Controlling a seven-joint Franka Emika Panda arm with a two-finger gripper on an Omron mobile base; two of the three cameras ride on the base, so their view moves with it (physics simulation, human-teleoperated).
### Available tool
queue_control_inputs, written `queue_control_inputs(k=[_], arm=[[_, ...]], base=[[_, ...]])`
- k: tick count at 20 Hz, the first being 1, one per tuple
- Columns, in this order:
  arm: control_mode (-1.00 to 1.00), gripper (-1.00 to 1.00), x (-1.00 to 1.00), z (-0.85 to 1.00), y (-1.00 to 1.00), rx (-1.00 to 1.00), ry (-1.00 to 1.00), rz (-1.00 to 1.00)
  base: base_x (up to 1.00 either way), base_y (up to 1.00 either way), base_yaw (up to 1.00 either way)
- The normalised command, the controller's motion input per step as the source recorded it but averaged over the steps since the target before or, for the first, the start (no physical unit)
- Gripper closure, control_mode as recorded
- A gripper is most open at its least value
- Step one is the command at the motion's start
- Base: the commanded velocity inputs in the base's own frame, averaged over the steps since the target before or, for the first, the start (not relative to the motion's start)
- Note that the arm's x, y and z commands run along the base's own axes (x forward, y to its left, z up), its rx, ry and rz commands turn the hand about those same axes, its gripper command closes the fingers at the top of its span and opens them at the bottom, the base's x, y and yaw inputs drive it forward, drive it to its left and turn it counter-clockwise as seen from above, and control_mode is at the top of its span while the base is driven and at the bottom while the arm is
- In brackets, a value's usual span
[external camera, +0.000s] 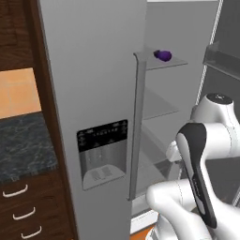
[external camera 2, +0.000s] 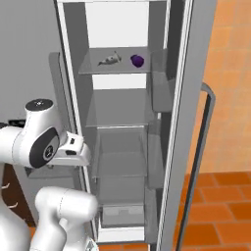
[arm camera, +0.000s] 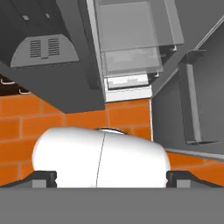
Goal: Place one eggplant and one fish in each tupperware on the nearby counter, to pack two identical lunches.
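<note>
A bright violet eggplant [external camera: 163, 55] [external camera 2: 138, 60] lies on the top glass shelf of the open fridge. A small silvery fish [external camera 2: 110, 60] rests just to its left on the same shelf. My arm is folded low in front of the fridge, well below that shelf. The gripper [arm camera: 111, 179] points down at the floor and the fridge's base, its dark fingertips [arm camera: 43, 178] wide apart, open and holding nothing. A strip of the dark marbled counter [external camera: 23, 145] shows left of the fridge. The tupperware, the second eggplant and any other fish are out of view.
The shut fridge door with its dispenser panel [external camera: 103, 152] stands between arm and counter. The open door [external camera 2: 193, 98] with a curved handle [external camera 2: 206, 147] swings out on the right. Clear drawers [external camera 2: 120, 157] fill the lower fridge. Brown cabinet drawers [external camera: 18, 215] sit under the counter; the floor [arm camera: 26, 122] is orange tile.
</note>
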Motion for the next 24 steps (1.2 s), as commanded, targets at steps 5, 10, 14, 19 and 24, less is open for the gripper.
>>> queue_control_inputs(k=[5, 10, 14, 19, 24], arm=[[1.0, -1.0, 0.0, 0.0, 0.0, 0.0, 0.0, 0.0], [1.0, -1.0, 0.0, 0.0, 0.0, 0.0, 0.0, 0.0], [1.0, -1.0, 0.0, 0.0, 0.0, 0.0, 0.0, 0.0], [1.0, -1.0, 0.0, 0.0, 0.0, 0.0, 0.0, 0.0], [1.0, -1.0, 0.0, 0.0, 0.0, 0.0, 0.0, 0.0]], base=[[0.36, -0.36, -0.02], [0.54, -0.03, 0.05], [0.39, -0.32, 0.07], [0.35, -0.33, 0.01], [0.6, -0.01, 0.0]])
